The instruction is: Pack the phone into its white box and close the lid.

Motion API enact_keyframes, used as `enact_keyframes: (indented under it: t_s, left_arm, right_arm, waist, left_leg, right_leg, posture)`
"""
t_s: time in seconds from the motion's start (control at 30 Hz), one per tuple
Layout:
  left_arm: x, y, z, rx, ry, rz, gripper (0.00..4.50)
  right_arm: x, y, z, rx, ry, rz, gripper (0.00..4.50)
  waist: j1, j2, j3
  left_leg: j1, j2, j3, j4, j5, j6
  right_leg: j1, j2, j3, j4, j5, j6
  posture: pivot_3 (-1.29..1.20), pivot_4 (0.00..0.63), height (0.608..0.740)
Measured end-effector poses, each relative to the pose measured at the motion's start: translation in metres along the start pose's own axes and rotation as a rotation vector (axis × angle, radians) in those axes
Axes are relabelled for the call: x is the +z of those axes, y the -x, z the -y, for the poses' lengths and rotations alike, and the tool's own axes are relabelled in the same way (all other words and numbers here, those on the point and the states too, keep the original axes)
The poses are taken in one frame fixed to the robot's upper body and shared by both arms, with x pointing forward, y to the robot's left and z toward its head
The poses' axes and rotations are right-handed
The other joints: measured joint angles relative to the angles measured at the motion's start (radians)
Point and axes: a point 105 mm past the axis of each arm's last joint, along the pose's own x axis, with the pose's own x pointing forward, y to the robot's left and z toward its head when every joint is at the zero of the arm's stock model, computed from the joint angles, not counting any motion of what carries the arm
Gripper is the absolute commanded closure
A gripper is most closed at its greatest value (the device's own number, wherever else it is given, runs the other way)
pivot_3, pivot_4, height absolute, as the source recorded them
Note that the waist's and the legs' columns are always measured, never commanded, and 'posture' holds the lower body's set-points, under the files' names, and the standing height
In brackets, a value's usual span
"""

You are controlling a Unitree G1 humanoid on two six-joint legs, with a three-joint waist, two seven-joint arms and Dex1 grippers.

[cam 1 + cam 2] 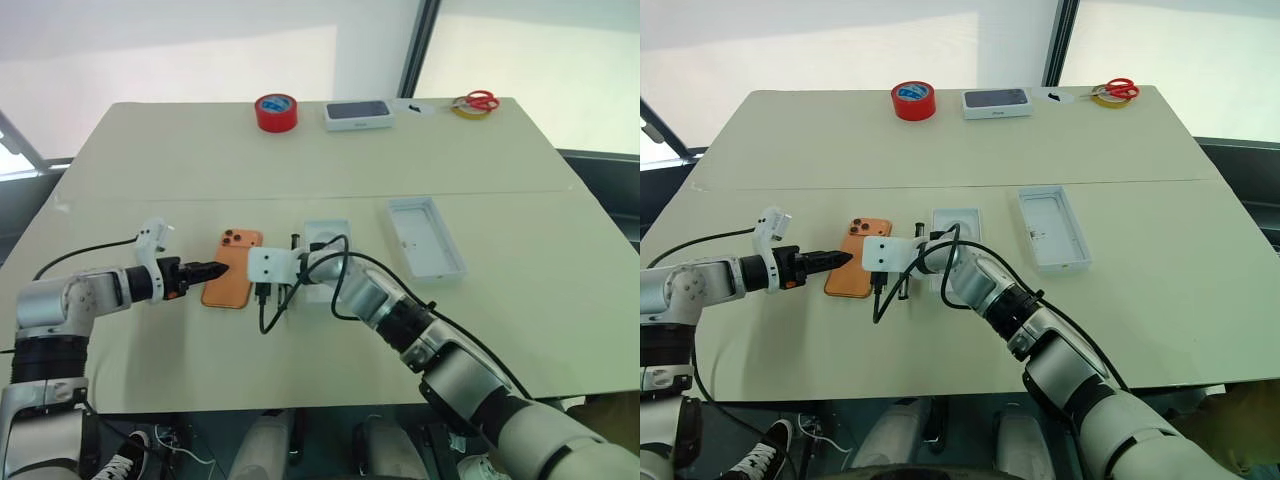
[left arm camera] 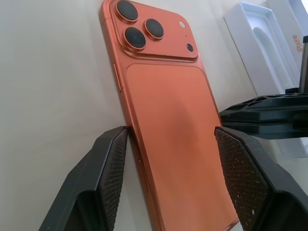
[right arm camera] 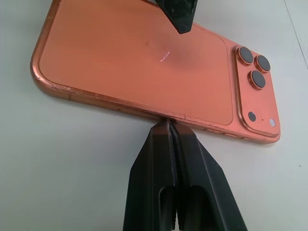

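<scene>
I see the phone [image 1: 232,268] lying back-up on the table [image 1: 300,170], just left of the white box [image 1: 327,243]; the lid [image 1: 427,236] sits further right. My left gripper [image 2: 171,159] has its fingers apart, straddling the phone's middle. My right gripper [image 3: 168,126] is pinched together, tip against the phone's long edge.

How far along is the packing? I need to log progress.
Done: nothing packed. The phone lies camera side up on the table. In hand: the open left claw straddles its middle, and the shut right claw presses its long edge. Left: phone into the white box, then lid on.
</scene>
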Motion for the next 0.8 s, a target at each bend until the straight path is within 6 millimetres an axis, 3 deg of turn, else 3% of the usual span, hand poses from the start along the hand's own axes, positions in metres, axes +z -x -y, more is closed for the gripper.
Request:
enact_keyframes:
  t_s: [0.2, 0.43, 0.53, 0.67, 0.8]
  left_arm:
    - [-0.004, -0.004, 0.007, -0.091, 0.149, 0.002, 1.47]
    - [-0.003, -0.006, 0.006, -0.106, 0.183, 0.017, 1.47]
    - [-0.003, -0.005, 0.004, -0.102, 0.198, 0.025, 2.32]
    - [-0.006, -0.009, 0.013, -0.176, 0.254, 0.035, 4.29]
    - [-0.003, -0.009, 0.016, -0.186, 0.248, 0.037, 4.46]
  right_arm:
    - [-0.002, 0.001, 0.001, -0.003, -0.003, 0.000, 4.42]
    - [-0.002, 0.001, 0.002, -0.002, -0.003, -0.003, 4.42]
    - [-0.002, 0.001, 0.003, -0.003, -0.002, -0.005, 4.50]
    - [-0.004, 0.002, 0.004, -0.006, 0.007, -0.009, 4.50]
    - [-0.005, 0.002, 0.004, -0.010, 0.007, -0.015, 4.50]
  waist:
    - [-0.001, 0.000, 0.000]
    - [0.000, 0.000, 0.000]
    - [-0.001, 0.000, 0.000]
    - [-0.001, -0.001, 0.000]
    - [-0.006, -0.001, 0.000]
  left_leg:
    - [0.000, 0.000, 0.000, 0.000, 0.000, 0.000]
    - [0.000, 0.000, 0.000, 0.000, 0.000, 0.000]
    - [0.000, 0.000, 0.000, 0.000, 0.000, 0.000]
    - [0.000, 0.000, 0.000, 0.000, 0.000, 0.000]
    - [0.005, 0.000, 0.000, -0.003, 0.000, 0.000]
  right_leg:
    - [0.000, 0.000, 0.000, 0.000, 0.000, 0.000]
    - [0.000, 0.000, 0.000, 0.000, 0.000, 0.000]
    - [0.000, 0.000, 0.000, 0.000, 0.000, 0.000]
    - [0.000, 0.000, 0.000, 0.000, 0.000, 0.000]
    - [0.003, 0.000, 0.000, 0.000, 0.000, 0.000]
  posture:
    - [0.00, 0.150, 0.738]
    - [0.00, 0.150, 0.738]
    - [0.00, 0.150, 0.738]
    - [0.00, 0.150, 0.738]
    - [0.00, 0.150, 0.738]
